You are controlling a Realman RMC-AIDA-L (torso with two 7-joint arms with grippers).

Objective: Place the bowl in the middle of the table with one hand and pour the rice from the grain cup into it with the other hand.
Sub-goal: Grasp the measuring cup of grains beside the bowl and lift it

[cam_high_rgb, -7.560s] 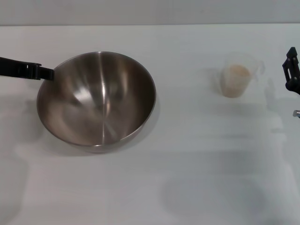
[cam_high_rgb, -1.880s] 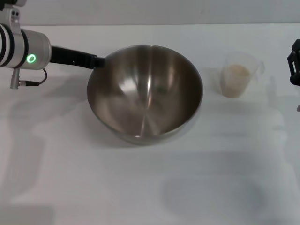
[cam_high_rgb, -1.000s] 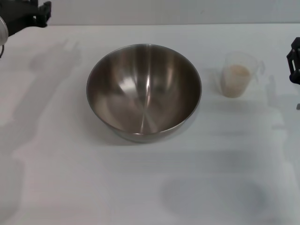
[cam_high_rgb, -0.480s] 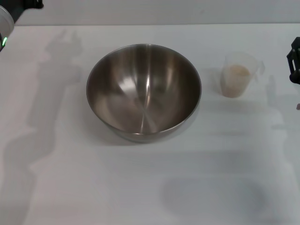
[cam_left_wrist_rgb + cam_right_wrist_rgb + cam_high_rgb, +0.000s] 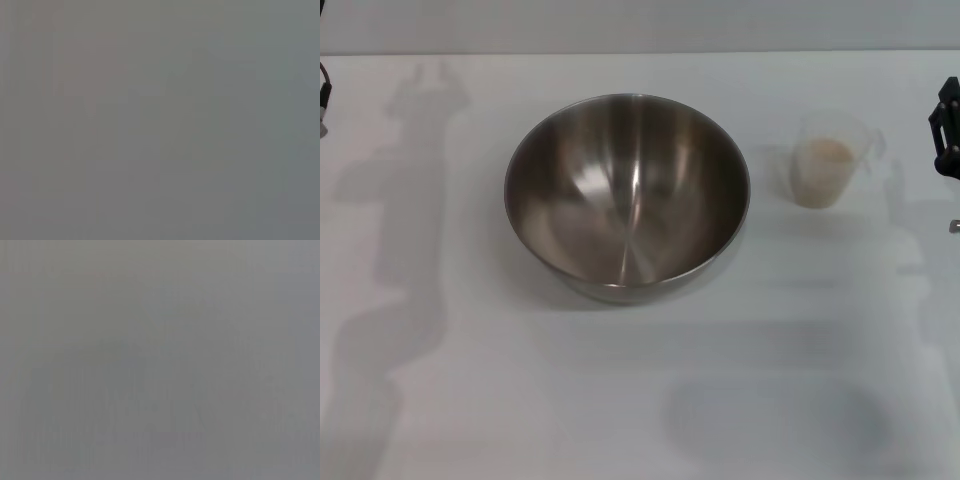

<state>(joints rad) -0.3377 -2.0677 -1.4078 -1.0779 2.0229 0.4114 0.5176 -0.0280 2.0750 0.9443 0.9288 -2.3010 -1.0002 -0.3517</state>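
Note:
The bowl (image 5: 627,195), a large shiny steel one, stands upright and empty near the middle of the table (image 5: 620,400). The grain cup (image 5: 830,160), small and clear, stands to its right with pale rice (image 5: 823,157) inside. My right gripper (image 5: 947,140) shows only as a black part at the right edge, a little to the right of the cup and apart from it. My left gripper is out of view; only a dark sliver of the left arm (image 5: 323,98) shows at the far left edge. Both wrist views show plain grey with nothing to make out.
The arms' shadows fall on the white tabletop at the left and right. The table's far edge (image 5: 640,52) runs along the top of the head view.
My left arm let go of the bowl after sliding it toward the middle, then drew back up and left until almost out of view. The cup and right gripper have stayed put.

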